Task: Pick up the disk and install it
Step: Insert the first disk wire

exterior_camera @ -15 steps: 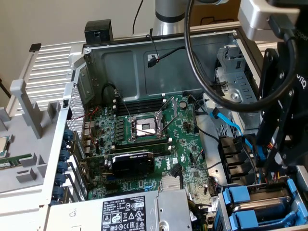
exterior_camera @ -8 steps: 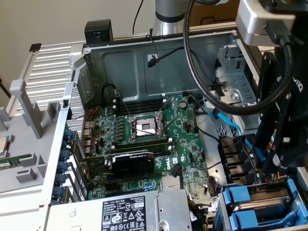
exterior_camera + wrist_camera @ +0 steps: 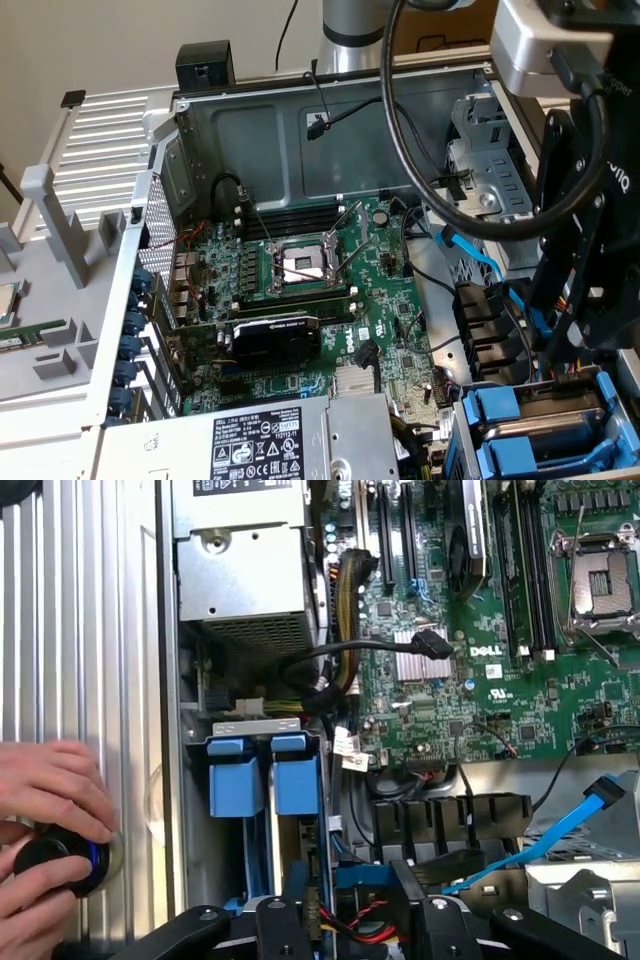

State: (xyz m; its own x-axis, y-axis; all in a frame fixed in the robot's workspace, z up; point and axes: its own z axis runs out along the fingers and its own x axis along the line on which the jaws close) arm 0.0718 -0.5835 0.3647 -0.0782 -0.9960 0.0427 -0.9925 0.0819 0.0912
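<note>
An open grey metal computer case [image 3: 300,110] is laid on its side, and a green motherboard [image 3: 395,330] is seen flat on its floor. On the board a black graphics card [image 3: 275,340] and a silver processor socket [image 3: 300,262] are mounted. A grey power-supply box with a black-and-white sticker [image 3: 250,440] is set at the near edge.
</note>
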